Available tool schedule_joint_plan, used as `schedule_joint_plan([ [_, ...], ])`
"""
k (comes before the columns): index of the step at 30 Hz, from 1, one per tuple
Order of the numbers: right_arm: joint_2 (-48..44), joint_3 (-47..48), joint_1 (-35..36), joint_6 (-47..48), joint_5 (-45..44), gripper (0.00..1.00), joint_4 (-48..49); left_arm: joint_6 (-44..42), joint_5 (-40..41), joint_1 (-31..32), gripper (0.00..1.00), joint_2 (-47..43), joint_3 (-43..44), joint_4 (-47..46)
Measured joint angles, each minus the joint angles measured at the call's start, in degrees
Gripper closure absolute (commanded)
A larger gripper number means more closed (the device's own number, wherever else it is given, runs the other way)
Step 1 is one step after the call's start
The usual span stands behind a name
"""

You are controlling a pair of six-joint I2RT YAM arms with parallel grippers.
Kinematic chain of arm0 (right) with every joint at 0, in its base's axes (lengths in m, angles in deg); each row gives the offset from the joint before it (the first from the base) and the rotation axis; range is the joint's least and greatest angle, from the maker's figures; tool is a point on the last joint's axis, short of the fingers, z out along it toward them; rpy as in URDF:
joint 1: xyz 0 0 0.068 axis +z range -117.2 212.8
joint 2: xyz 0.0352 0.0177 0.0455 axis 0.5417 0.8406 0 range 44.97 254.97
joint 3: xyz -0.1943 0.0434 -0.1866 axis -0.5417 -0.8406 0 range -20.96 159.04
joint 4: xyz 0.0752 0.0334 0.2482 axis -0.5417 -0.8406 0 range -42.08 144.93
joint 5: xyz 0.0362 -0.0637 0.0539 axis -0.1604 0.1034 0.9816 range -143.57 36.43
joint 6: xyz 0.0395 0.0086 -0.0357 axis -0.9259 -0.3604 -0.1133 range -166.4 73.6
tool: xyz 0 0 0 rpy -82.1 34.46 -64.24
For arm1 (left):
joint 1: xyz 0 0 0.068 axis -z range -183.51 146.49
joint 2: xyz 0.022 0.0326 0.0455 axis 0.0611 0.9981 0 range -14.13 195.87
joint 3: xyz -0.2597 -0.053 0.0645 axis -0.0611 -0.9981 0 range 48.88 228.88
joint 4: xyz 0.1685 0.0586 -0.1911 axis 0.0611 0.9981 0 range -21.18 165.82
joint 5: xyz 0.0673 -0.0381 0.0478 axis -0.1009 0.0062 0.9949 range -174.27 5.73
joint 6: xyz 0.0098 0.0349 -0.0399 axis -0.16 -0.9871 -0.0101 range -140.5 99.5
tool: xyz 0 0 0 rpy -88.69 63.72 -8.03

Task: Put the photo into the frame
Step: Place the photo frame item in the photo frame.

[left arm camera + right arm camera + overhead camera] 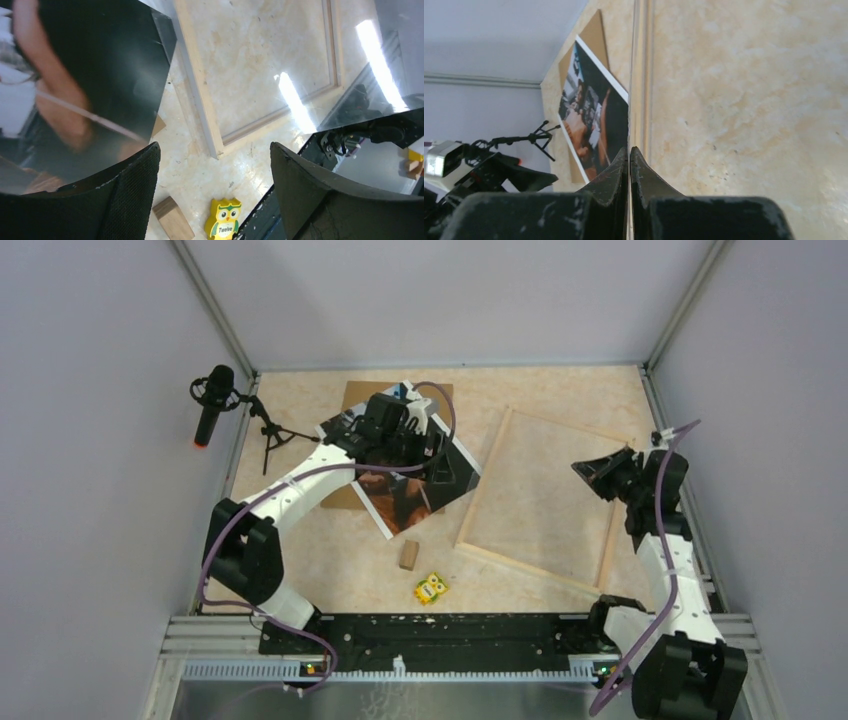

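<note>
The photo (405,490), a glossy print with dark imagery and a thin white border, lies left of centre on the bench (330,560), partly over a plain brown backing board (362,398), and it is not in the frame (478,502). The frame lies flat to the right of the print, turned at an angle, its pale wood strips enclosing bare bench surface. The print's right corner is just beside the frame's left strip. The left gripper (400,432) hangs over the far part of the photo. In the left wrist view its fingers (135,200) stand wide apart with nothing between them, the print lying off to the left of the left one. The right gripper (603,468) is at the frame's right strip, and in the right wrist view its fingertips (621,172) are pressed together. Whether anything thin is pinched there cannot be told. Near the frame's near left corner lies a small wooden block (408,555), and just nearer than it a yellow owl block (431,588) with the word "Twelve" readable on its belly in the left wrist view. A microphone (213,400) on a small tripod stands at the far left edge of the bench
</note>
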Motion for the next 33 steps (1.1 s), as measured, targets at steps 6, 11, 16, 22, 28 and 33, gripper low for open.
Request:
schedule_joint_plan([
  [6,-5.86,-9.84,-2.67,0.26,-3.5,1.0,1.18,-0.35,-3.41,0.0,0.17,0.0,-3.19,-1.11],
  [11,-9.42,-11.56,-3.34,2.38,-5.9,1.0,-0.35,-0.55,-4.37,0.0,0.17,0.0,-5.14,-2.54],
  [16,-10.91,-11.58,-3.8,4.33,-7.5,1.0,-0.9,-0.55,-4.9,0.0,0.17,-0.02,-6.54,-3.17],
  [22,-11.91,-11.89,-4.92,6.01,-8.5,1.0,-3.1,-0.52,-5.01,-0.07,0.17,-0.04,-7.04,-3.93],
  [28,-10.4,-11.87,-5.95,9.01,-8.55,1.0,-4.24,-0.48,-6.19,-0.33,0.17,-0.07,-7.61,-5.03],
  [33,-7.52,-11.87,-7.45,10.34,-6.69,1.0,-3.85,-0.46,-6.51,-0.33,0.17,-0.07,-8.0,-5.31],
])
